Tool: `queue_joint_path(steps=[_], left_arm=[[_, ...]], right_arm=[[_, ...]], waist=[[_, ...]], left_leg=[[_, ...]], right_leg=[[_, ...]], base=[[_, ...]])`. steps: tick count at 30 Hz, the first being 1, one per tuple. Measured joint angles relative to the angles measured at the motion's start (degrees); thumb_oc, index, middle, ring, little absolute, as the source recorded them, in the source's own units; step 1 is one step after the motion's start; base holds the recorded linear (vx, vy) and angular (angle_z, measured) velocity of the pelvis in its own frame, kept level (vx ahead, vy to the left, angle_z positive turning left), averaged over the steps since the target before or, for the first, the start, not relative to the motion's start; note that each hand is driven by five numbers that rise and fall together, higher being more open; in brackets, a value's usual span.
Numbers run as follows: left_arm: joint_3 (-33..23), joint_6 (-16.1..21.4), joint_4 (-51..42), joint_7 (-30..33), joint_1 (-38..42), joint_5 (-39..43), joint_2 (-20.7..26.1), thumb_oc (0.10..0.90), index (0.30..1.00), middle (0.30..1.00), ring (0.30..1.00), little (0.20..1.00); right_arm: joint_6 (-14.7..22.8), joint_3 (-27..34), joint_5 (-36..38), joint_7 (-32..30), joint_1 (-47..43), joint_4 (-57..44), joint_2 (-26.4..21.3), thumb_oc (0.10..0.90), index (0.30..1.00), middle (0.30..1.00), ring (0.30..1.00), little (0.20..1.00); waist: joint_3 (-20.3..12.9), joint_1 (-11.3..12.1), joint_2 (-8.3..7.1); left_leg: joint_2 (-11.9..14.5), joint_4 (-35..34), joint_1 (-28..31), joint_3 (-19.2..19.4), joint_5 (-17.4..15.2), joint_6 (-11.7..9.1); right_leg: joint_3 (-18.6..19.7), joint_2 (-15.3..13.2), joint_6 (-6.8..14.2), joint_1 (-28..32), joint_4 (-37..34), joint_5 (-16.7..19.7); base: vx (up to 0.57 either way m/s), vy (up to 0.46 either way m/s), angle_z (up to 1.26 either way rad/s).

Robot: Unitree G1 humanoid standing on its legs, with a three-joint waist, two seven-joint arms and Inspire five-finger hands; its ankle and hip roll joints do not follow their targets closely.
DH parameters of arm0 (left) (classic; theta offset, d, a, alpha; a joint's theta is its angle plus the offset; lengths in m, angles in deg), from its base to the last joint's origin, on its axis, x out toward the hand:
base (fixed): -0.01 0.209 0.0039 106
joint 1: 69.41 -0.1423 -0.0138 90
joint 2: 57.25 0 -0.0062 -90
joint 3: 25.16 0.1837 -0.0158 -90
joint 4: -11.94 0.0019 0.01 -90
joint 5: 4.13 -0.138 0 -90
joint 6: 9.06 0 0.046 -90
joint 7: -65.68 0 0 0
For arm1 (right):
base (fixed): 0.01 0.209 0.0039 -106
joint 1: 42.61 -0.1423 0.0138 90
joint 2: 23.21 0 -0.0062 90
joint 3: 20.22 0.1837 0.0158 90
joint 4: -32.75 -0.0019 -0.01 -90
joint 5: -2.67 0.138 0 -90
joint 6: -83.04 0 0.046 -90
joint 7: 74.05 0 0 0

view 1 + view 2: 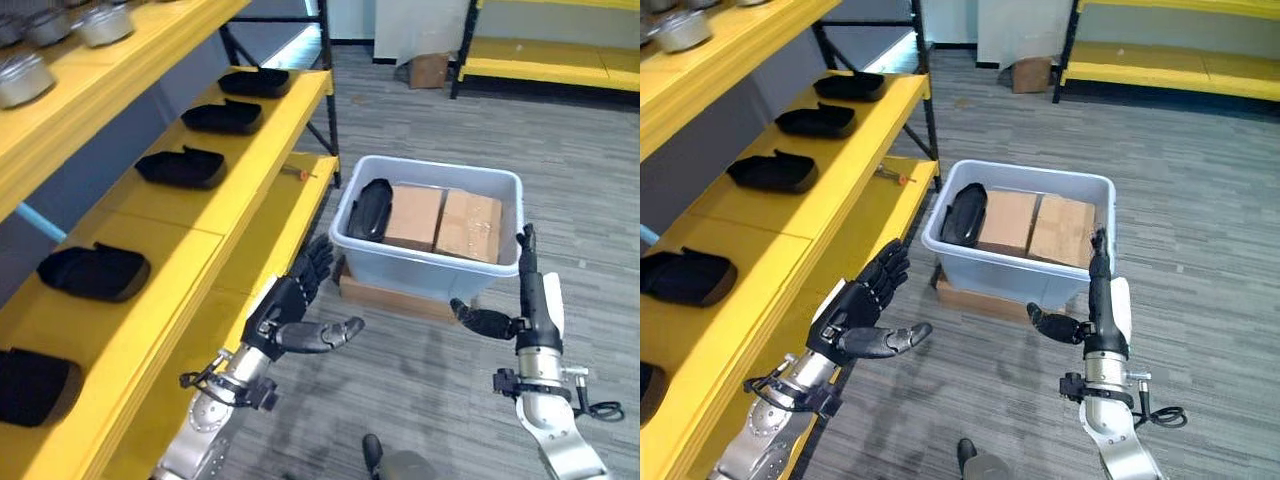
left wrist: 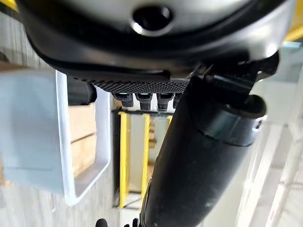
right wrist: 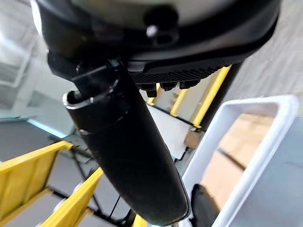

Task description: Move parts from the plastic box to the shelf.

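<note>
With both arms raised ahead of me, my left hand (image 1: 290, 305) hangs between the shelf front and the box, fingers straight and spread, thumb stuck out sideways, nothing in it. My right hand (image 1: 530, 300) stands just in front of the box's near right corner, fingers straight up in a row, thumb pointing inward, also holding nothing. Neither hand touches the box as far as I can see.

Just past the hands, the pale plastic box (image 1: 395, 262) sits on the grey floor on top of a flat brown board (image 1: 390, 298). Inside, one black part (image 1: 368, 210) leans against the box's left wall, and beside it two brown cardboard boxes (image 1: 442, 220) take up the remaining space. My right wrist view shows the white rim of the box, the cardboard, and that dark part low by the thumb.

To my left runs the yellow shelf (image 1: 245, 165). On its middle level a row of black parts (image 1: 182, 167) lies spaced along its length, five of them, the nearest cut by the picture's edge. On the level above stand silver tins (image 1: 22, 78). A small orange-handled tool (image 1: 298, 174) lies on a lower yellow level near the black post. Farther back, across the floor, I see another yellow shelf (image 1: 550, 68) and a small brown carton (image 1: 428, 70).
</note>
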Motion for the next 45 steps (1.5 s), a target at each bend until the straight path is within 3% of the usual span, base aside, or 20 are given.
queue_joint_path(steps=[2, 5, 8, 9, 12, 13, 14, 17, 19, 22, 26, 27, 29, 31, 32, 33, 36, 37, 42, 45], left_arm=[[-0.05, -0.02, 0.02, -0.33, 0.04, 0.00, 0.05, 0.900, 1.000, 1.000, 1.000, 1.000], [-0.08, -0.01, 0.08, -0.83, -0.73, -0.11, -0.04, 0.900, 1.000, 1.000, 1.000, 1.000], [-0.19, -0.02, 0.09, -0.90, -2.16, -0.51, -0.21, 0.900, 1.000, 1.000, 1.000, 1.000], [-1.03, -0.02, 0.10, -1.06, -3.57, -0.52, -0.57, 0.900, 1.000, 1.000, 1.000, 1.000], [-3.97, 0.13, 0.60, -1.12, -5.21, -0.49, -0.76, 0.900, 1.000, 1.000, 1.000, 1.000], [-4.57, 0.16, 0.64, -1.12, -5.46, -0.43, -0.78, 0.900, 1.000, 1.000, 1.000, 1.000], [-4.97, 0.25, 0.80, -1.10, -4.62, -0.40, -0.33, 0.900, 1.000, 1.000, 1.000, 1.000], [-4.81, 0.25, 0.75, -2.65, -2.80, -0.42, 0.43, 0.900, 1.000, 1.000, 1.000, 1.000], [-4.33, -0.04, 0.83, -4.26, -0.78, -0.43, 0.50, 0.900, 1.000, 1.000, 1.000, 1.000], [-4.50, -0.07, 0.87, -4.71, 1.65, -0.48, 0.69, 0.900, 1.000, 1.000, 1.000, 1.000], [-5.32, -0.54, 0.73, -4.90, 3.49, -1.74, 0.68, 0.900, 1.000, 1.000, 1.000, 1.000], [-5.47, -1.38, 0.71, -5.36, 2.99, -1.71, 0.79, 0.900, 1.000, 1.000, 1.000, 1.000], [-5.77, -2.48, 0.68, -6.34, 1.67, -1.72, 0.84, 0.900, 1.000, 1.000, 1.000, 1.000], [-6.18, -2.61, 1.12, -6.27, 2.10, -1.72, 1.31, 0.900, 1.000, 1.000, 1.000, 1.000], [-5.95, -2.56, 2.28, -6.51, 3.13, -1.73, 1.28, 0.900, 1.000, 1.000, 1.000, 1.000], [-5.66, -2.55, 4.55, -6.81, 3.96, -1.74, 1.02, 0.900, 1.000, 1.000, 1.000, 1.000], [-5.37, -2.56, 4.35, -6.84, -0.27, -1.74, 1.33, 0.900, 1.000, 1.000, 1.000, 1.000], [-5.49, -2.56, 3.89, -6.62, -1.87, -1.71, 1.91, 0.900, 1.000, 1.000, 1.000, 1.000], [-5.35, -3.16, 2.72, -5.53, -2.15, -1.74, 2.71, 0.900, 1.000, 1.000, 1.000, 1.000], [-5.48, -3.18, 1.73, -4.82, -2.25, -1.68, 2.78, 0.900, 1.000, 1.000, 1.000, 1.000]], right_arm=[[0.04, -0.19, -0.02, 0.14, 0.75, 0.00, 0.01, 0.900, 1.000, 1.000, 1.000, 1.000], [0.37, -0.98, -0.05, 0.68, 0.50, -0.02, -0.40, 0.900, 1.000, 1.000, 1.000, 1.000], [0.47, -1.90, -0.05, 1.67, 0.58, -0.04, -1.16, 0.900, 1.000, 1.000, 1.000, 1.000], [0.74, -2.75, -0.05, 3.30, 0.54, -0.04, -2.56, 0.900, 1.000, 1.000, 1.000, 1.000], [1.75, -3.70, -1.63, 5.99, 0.50, -0.08, -3.44, 0.900, 1.000, 1.000, 1.000, 1.000], [2.39, -4.25, -2.89, 6.61, 0.56, -0.41, -4.47, 0.900, 1.000, 1.000, 1.000, 1.000], [3.56, -4.84, -4.82, 7.41, 0.55, -0.89, -5.02, 0.900, 1.000, 1.000, 1.000, 1.000], [4.03, -5.54, -6.31, 8.00, 0.41, -2.60, -5.02, 0.900, 1.000, 1.000, 1.000, 1.000], [4.12, -5.69, -7.37, 8.10, -0.46, -3.16, -4.06, 0.900, 1.000, 1.000, 1.000, 1.000], [4.01, -5.77, -8.81, 8.41, -2.00, -3.36, -3.57, 0.900, 1.000, 1.000, 1.000, 1.000], [3.82, -5.70, -10.24, 8.39, -3.91, -4.97, -2.16, 0.900, 1.000, 1.000, 1.000, 1.000], [3.84, -5.67, -10.29, 8.44, -4.64, -4.96, -2.28, 0.900, 1.000, 1.000, 1.000, 1.000], [3.84, -5.47, -10.26, 8.95, -5.30, -4.99, -2.76, 0.900, 1.000, 1.000, 1.000, 1.000], [3.75, -5.46, -10.23, 9.80, -6.06, -4.89, -3.68, 0.900, 1.000, 1.000, 1.000, 1.000], [3.75, -5.37, -10.27, 9.76, -6.31, -4.66, -3.92, 0.900, 1.000, 1.000, 1.000, 1.000], [3.74, -5.67, -10.34, 9.77, -6.76, -3.27, -3.71, 0.900, 1.000, 1.000, 1.000, 1.000], [2.50, -5.81, -10.26, 10.99, -5.96, -1.78, -4.05, 0.900, 1.000, 1.000, 1.000, 1.000], [2.44, -6.25, -10.16, 12.14, -6.22, -0.90, -4.50, 0.900, 1.000, 1.000, 1.000, 1.000], [-2.22, -7.02, -13.64, 14.73, -6.99, -0.63, -8.91, 0.900, 1.000, 1.000, 1.000, 1.000], [-3.74, -6.82, -15.90, 14.26, -5.91, 2.31, -12.70, 0.900, 1.000, 1.000, 1.000, 1.000]], waist=[[0.36, -0.80, -0.13], [1.21, 1.04, 0.83], [2.51, 2.01, 1.81], [3.45, 3.53, 2.99], [3.98, 4.06, 3.46], [3.71, 4.55, 3.92], [4.38, 4.48, 2.78], [4.71, 4.93, 1.05], [4.83, 4.89, -0.09], [5.03, 5.75, 0.24], [5.02, 6.80, 0.21], [5.00, 6.69, 0.26], [4.98, 6.62, 0.44], [4.96, 6.50, 0.35], [4.91, 6.19, 0.31], [4.86, 5.08, 0.23], [3.68, 4.05, -1.28], [2.31, 5.69, -2.68], [2.24, 6.49, -1.95], [2.88, 6.24, -0.10]], left_leg=[[-3.92, -1.55, -3.11, 0.27, -0.20, 0.27], [-6.47, -9.51, -6.54, -5.59, 3.06, -0.02], [-6.22, -14.42, -8.80, -9.30, 6.73, -0.25], [-5.32, -16.01, -9.81, -10.70, 7.27, -0.50], [-5.20, -15.81, -9.10, -10.33, 6.55, 1.47], [-5.08, -15.83, -7.15, -9.91, 4.97, 2.61], [-5.54, -16.99, -4.94, -9.64, 8.81, 5.51], [-7.58, -15.43, -4.06, -8.19, 13.83, 6.93], [-10.62, -13.99, -2.97, -9.03, 12.18, 9.27], [-12.74, -15.13, 1.11, -11.25, 9.65, 12.42], [-13.55, -14.97, 4.30, -11.62, 7.71, 12.17], [-13.10, -15.08, 5.13, -11.47, 6.90, 10.89], [-11.86, -15.23, 6.32, -9.68, 4.43, 8.57], [-10.99, -15.72, 7.05, -8.80, 4.11, 8.48], [-10.89, -16.31, 7.95, -9.30, 3.73, 8.37], [-10.90, -16.24, 9.43, -10.35, 2.86, 8.30], [-10.31, -16.36, 13.15, -13.38, 0.89, 6.40], [-9.97, -16.33, 13.75, -13.38, -0.02, 5.14], [-4.27, -14.14, 11.56, -10.28, -0.05, 3.12], [-1.24, -15.58, 11.64, -10.61, -0.94, 1.24]], right_leg=[[1.63, 1.06, -0.19, 3.16, -2.45, -0.45], [4.57, 2.38, -0.29, 6.14, -4.85, -0.39], [7.12, 3.60, -0.99, 8.54, -5.44, -1.17], [9.88, 4.40, -1.44, 10.20, -5.36, -2.07], [11.51, 4.81, -1.36, 11.76, -2.25, -5.84], [10.46, 5.15, -0.35, 12.12, -1.05, -7.39], [7.68, 4.44, 1.60, 13.41, 0.49, -9.97], [1.93, 2.62, 5.01, 14.51, 2.68, -12.44], [-2.45, -0.12, 6.41, 14.13, 7.64, -14.45], [-4.58, -1.69, 7.56, 9.32, 19.68, -18.52], [-6.47, -3.94, 8.54, -5.84, 43.53, -18.75], [-8.69, -5.56, 8.24, -9.75, 42.72, -19.09], [-10.32, -6.51, 7.72, -12.68, 27.60, -17.72], [-9.59, -6.45, 8.41, -13.43, 14.05, -11.39], [-7.00, -6.37, 9.18, -12.98, 6.32, -6.34], [-2.86, -6.97, 11.76, -11.52, -2.28, 1.76], [-3.01, -8.07, 10.04, -6.02, -7.66, 11.99], [-4.18, -7.69, 9.10, -3.85, -7.98, 12.06], [-7.14, -2.47, 5.24, -3.71, -7.95, 11.18], [-8.19, 0.11, 4.35, -3.64, -7.99, 9.71]], base=[[0.26, 0.027, -0.42], [0.26, 0.015, -0.58], [0.28, 0.025, -0.53], [0.39, 0.099, -0.85], [0.27, 0.097, -0.71], [0.28, 0.131, -0.55], [0.24, 0.119, -0.35], [0.27, 0.142, 0.00], [0.17, 0.094, 0.39], [0.19, 0.113, 0.35], [0.11, 0.048, 0.23], [0.15, -0.060, 0.12], [0.18, -0.151, -0.10], [0.22, -0.241, -0.29], [0.22, -0.274, 0.00], [0.20, -0.274, 0.23], [0.18, -0.335, 0.66], [0.11, -0.311, 0.37], [0.06, -0.160, 0.22], [0.12, -0.251, 0.19]])
